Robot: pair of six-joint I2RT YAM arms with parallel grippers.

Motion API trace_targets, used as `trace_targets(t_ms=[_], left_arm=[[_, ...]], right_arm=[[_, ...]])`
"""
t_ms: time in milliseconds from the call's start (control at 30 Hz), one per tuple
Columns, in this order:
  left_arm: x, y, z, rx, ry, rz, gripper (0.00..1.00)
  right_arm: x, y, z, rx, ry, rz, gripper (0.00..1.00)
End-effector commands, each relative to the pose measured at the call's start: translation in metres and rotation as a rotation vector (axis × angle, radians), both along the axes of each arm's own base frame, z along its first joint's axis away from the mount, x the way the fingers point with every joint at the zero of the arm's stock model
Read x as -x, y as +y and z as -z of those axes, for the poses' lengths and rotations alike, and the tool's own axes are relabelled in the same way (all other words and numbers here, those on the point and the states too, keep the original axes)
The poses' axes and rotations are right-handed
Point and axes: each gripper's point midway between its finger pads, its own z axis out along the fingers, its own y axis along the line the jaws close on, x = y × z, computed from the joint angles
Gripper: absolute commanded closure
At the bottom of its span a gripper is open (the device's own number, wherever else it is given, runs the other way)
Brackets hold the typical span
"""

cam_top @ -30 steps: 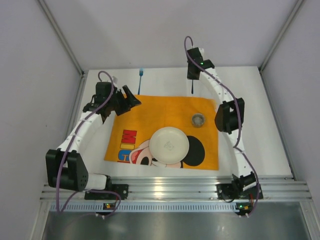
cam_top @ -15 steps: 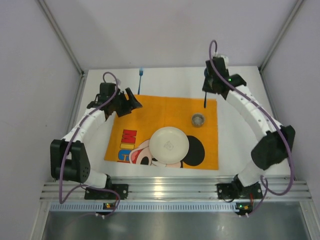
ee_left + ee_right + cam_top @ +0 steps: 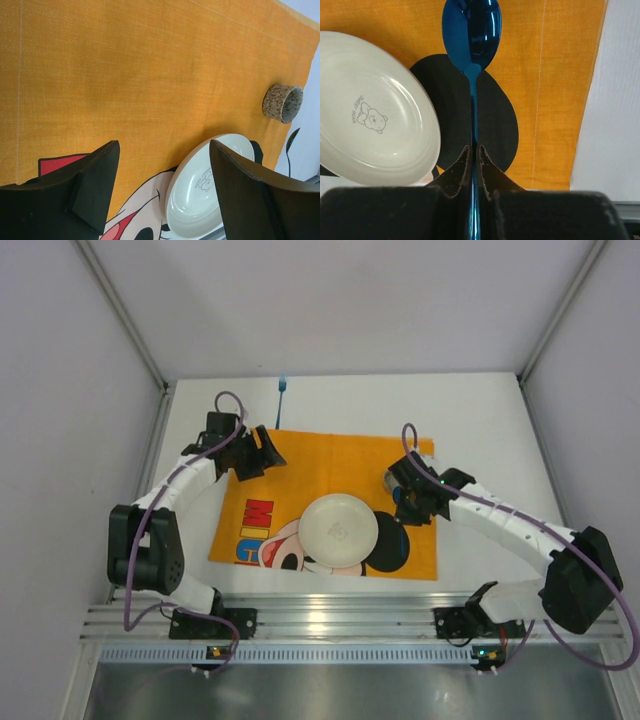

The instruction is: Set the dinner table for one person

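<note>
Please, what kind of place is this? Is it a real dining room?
Probably a robot test booth, not a home: plain grey walls enclose a white table, two robot arms are bolted to a metal rail, and only a placemat, a plate and a small cup imitate a dinner setting.

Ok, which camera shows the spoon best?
Right wrist: the blue spoon fills the middle, handle pinched in the right gripper, bowl over the placemat. From the top it is mostly hidden under that gripper. Left wrist catches only a dark sliver at its edge.
</note>
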Motion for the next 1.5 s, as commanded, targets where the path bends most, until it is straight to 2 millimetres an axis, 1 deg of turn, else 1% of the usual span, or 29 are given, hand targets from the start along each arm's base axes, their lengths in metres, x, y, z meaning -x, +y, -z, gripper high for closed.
trace_targets(t_ms=[0,133,167,333,467,567,667,733,767,800,833,867,900,933,967,1033,1067,1100,1133,1167,1200,1233,1267,1300,1333,1367,1400,1433,1467], left_arm=[[-0.006,-0.001,-0.003,0.007,-0.038,0.019,0.23],[-0.006,-0.003,0.000,0.017,-0.024,0.020,0.23],[-0.005,-0.003,0.000,0.019,-0.021,0.020,0.24],[-0.003,-0.003,0.002,0.022,-0.016,0.023,0.24],[-0.002,-0.004,0.003,0.025,-0.014,0.024,0.24],[-0.004,-0.004,0.001,0.021,-0.021,0.027,0.24],[-0.007,-0.004,-0.001,0.018,-0.023,0.035,0.23],[-0.011,-0.002,0.002,0.002,-0.014,0.030,0.23],[-0.016,-0.002,-0.003,-0.005,-0.027,0.026,0.23],[-0.020,0.000,-0.003,-0.018,-0.032,0.016,0.23],[-0.025,0.002,-0.001,-0.029,-0.030,0.012,0.23],[-0.035,0.003,-0.009,-0.037,-0.055,0.006,0.23],[-0.040,0.004,-0.010,-0.046,-0.061,0.000,0.23],[-0.047,0.006,-0.011,-0.064,-0.069,-0.011,0.23],[-0.060,0.006,-0.014,-0.070,-0.081,-0.017,0.23],[-0.076,0.010,-0.017,-0.092,-0.100,-0.038,0.22],[-0.090,0.010,-0.027,-0.100,-0.133,-0.049,0.21],[-0.099,0.011,-0.018,-0.112,-0.122,-0.055,0.21],[-0.117,0.015,-0.028,-0.131,-0.169,-0.079,0.22],[-0.128,0.016,-0.029,-0.145,-0.186,-0.086,0.23],[-0.139,0.018,-0.013,-0.163,-0.169,-0.095,0.23],[-0.150,0.020,-0.014,-0.180,-0.190,-0.103,0.23],[-0.171,0.021,-0.031,-0.192,-0.249,-0.120,0.23],[-0.184,0.021,-0.010,-0.208,-0.228,-0.121,0.25],[-0.196,0.021,-0.009,-0.219,-0.244,-0.118,0.26],[-0.217,0.022,-0.025,-0.230,-0.299,-0.135,0.27],[-0.228,0.021,-0.023,-0.239,-0.310,-0.141,0.27],[-0.248,0.020,-0.017,-0.249,-0.327,-0.142,0.30],[-0.257,0.019,-0.012,-0.255,-0.334,-0.149,0.30]], right_arm=[[0.000,0.020,0.004,-0.075,0.000,0.035,1.00],[0.007,0.027,0.023,-0.071,0.042,0.032,1.00],[0.007,0.028,0.031,-0.067,0.056,0.037,1.00],[0.003,0.026,0.048,-0.019,0.073,0.040,1.00],[0.005,0.030,0.066,0.007,0.125,0.010,1.00],[0.008,0.032,0.073,0.015,0.156,-0.006,1.00],[0.007,0.034,0.069,0.016,0.161,-0.024,1.00],[0.002,0.035,0.061,0.021,0.143,-0.027,0.92],[0.004,0.032,0.057,0.035,0.145,-0.034,0.88],[0.002,0.030,0.054,0.047,0.134,-0.034,0.81],[-0.002,0.031,0.048,0.048,0.120,-0.038,0.69],[-0.001,0.028,0.044,0.061,0.118,-0.047,0.63],[-0.003,0.025,0.040,0.076,0.107,-0.045,0.57],[-0.006,0.026,0.033,0.075,0.094,-0.047,0.47],[-0.004,0.022,0.027,0.082,0.092,-0.057,0.43],[-0.003,0.019,0.018,0.090,0.077,-0.061,0.35],[0.001,0.015,0.011,0.088,0.069,-0.064,0.33],[0.003,0.013,0.006,0.082,0.060,-0.067,0.31],[0.006,0.010,0.004,0.083,0.059,-0.070,0.29],[0.009,0.006,-0.005,0.074,0.042,-0.076,0.28],[0.013,0.003,-0.008,0.069,0.039,-0.080,0.27],[0.015,0.000,-0.010,0.073,0.036,-0.079,0.27],[0.020,-0.006,-0.016,0.075,0.032,-0.081,0.27],[0.023,-0.010,-0.017,0.086,0.030,-0.082,0.26],[0.025,-0.013,-0.017,0.094,0.030,-0.081,0.26],[0.029,-0.018,-0.019,0.102,0.032,-0.089,0.25],[0.030,-0.020,-0.020,0.109,0.033,-0.090,0.25],[0.032,-0.022,-0.019,0.114,0.039,-0.094,0.25],[0.034,-0.025,-0.018,0.128,0.049,-0.107,0.25]])
